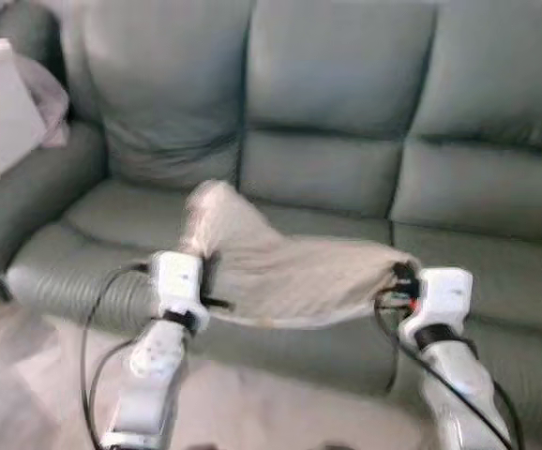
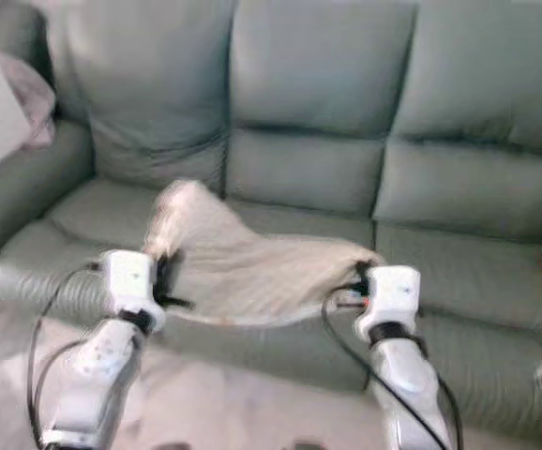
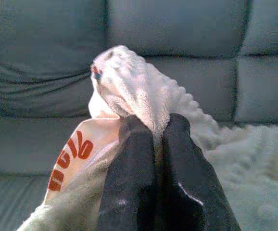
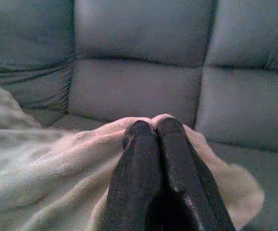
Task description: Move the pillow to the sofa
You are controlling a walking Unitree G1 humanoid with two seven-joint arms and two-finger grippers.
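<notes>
- Pillow (image 1: 280, 272) slung between both grippers, long axis running along the sofa's front edge, sagging over the seat cushions.
- Left gripper (image 3: 153, 139) pressed together, pinching the fuzzy corner near the left arm of the sofa (image 1: 346, 169).
- Right gripper (image 4: 152, 129) clamped on the opposite corner, over the middle seat.
- Equal reach either side; seat straight ahead and below, looks ready for lowering.
- Grey cushions, pale floor before the front edge.

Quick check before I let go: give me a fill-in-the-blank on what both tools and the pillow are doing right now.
1. The left tool is ____ on the pillow.
2. The right tool grips the pillow's other ____.
3. The pillow hangs over the ____ seat.
4. The sofa is grey-____.

Missing words: shut; end; sofa; green
</notes>
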